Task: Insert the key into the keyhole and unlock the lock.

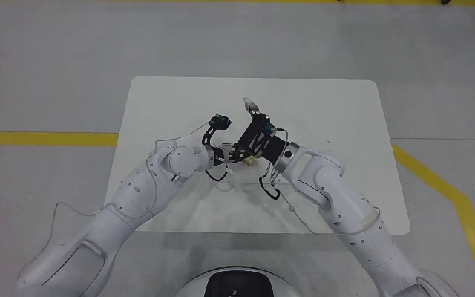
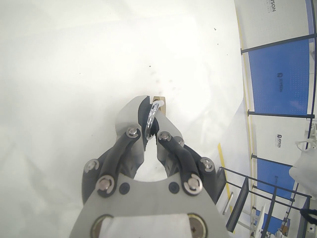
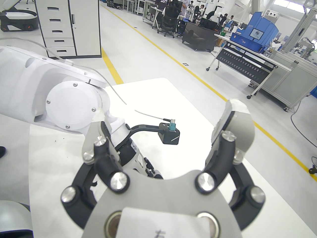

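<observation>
My left gripper [image 2: 151, 115] is shut on a lock's silver shackle [image 2: 150, 118], which stands edge-on between the fingers. Just past the fingertips the lock's small brass body is at the shackle's far end; the keyhole itself is hidden. In the top view the left gripper [image 1: 234, 154] meets the lock [image 1: 252, 159] near the table's middle, partly under the right wrist. My right gripper [image 3: 164, 130] is open with nothing between its fingers, and it is tilted up and away from the table. In the top view the right gripper [image 1: 252, 111] points toward the far edge.
The white table [image 1: 334, 111] is bare around the arms. The left arm's wrist camera [image 3: 169, 134] and forearm lie close in front of the right gripper. Black cables [image 1: 269, 185] hang beside the right wrist.
</observation>
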### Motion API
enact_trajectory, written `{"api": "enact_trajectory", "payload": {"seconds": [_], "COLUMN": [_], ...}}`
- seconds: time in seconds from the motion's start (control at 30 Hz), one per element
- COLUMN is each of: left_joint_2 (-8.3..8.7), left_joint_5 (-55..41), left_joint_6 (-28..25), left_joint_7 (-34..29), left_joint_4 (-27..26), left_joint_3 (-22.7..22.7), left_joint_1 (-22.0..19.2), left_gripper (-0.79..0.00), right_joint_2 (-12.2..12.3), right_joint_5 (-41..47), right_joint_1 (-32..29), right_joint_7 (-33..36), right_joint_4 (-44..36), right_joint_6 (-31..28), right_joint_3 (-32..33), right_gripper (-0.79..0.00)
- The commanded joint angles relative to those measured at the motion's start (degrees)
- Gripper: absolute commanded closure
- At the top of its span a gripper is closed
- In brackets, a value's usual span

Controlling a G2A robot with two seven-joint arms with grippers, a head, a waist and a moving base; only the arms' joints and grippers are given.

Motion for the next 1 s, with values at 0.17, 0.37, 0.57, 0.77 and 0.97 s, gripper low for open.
{"api": "enact_trajectory", "payload": {"seconds": [0.17, 0.37, 0.57, 0.77, 0.97], "left_joint_2": [-0.47, 2.77, 7.72, 10.19, 10.54], "left_joint_5": [-3.12, -1.91, 2.97, 13.41, 26.12], "left_joint_6": [-2.15, -4.52, -3.39, 1.44, 12.29], "left_joint_7": [-0.53, -0.05, 9.89, 26.05, 32.85], "left_joint_4": [3.08, 0.08, -12.41, -27.56, -34.1], "left_joint_3": [-2.53, -11.11, -27.21, -39.99, -43.02], "left_joint_1": [-1.39, 1.95, 13.41, 27.27, 33.24], "left_gripper": [-0.785, -0.785, -0.785, -0.785, -0.785], "right_joint_2": [0.0, 0.0, 0.0, 0.22, 1.19], "right_joint_5": [0.0, 0.0, 0.0, -1.84, 3.3], "right_joint_1": [0.0, 0.0, 0.0, -0.9, -8.0], "right_joint_7": [0.0, 0.0, 0.0, 1.07, -3.63], "right_joint_4": [0.0, 0.0, 0.0, 0.49, -1.71], "right_joint_6": [0.0, 0.0, 0.0, 1.97, 7.17], "right_joint_3": [0.0, 0.0, 0.0, 1.85, 11.35], "right_gripper": [-0.785, -0.785, -0.785, -0.785, -0.785]}}
